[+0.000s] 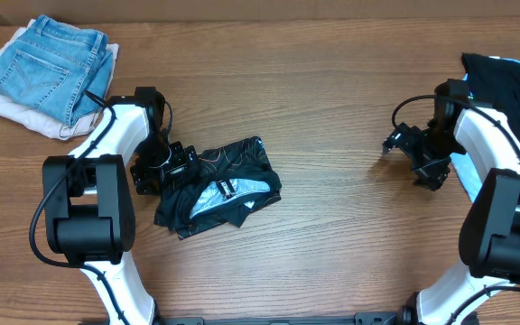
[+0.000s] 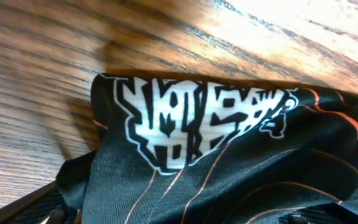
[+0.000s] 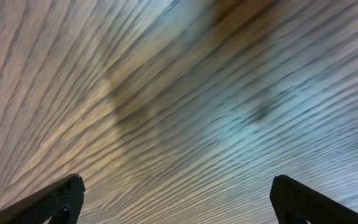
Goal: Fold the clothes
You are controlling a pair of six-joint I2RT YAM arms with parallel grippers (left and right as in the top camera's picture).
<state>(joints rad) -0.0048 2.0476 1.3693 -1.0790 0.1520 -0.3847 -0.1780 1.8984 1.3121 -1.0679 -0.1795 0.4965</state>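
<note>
Large white stylised lettering (image 2: 185,118) is printed on the black jersey (image 2: 247,180), just ahead of the left fingers (image 2: 36,208). Its letters cannot be made out. No other text can be read.

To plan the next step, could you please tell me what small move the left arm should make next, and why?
Probably lift the left tool up and away from the jersey: it lies in a crumpled, unfolded bundle on the table, and the right tool hangs open over bare wood, well clear.
</note>
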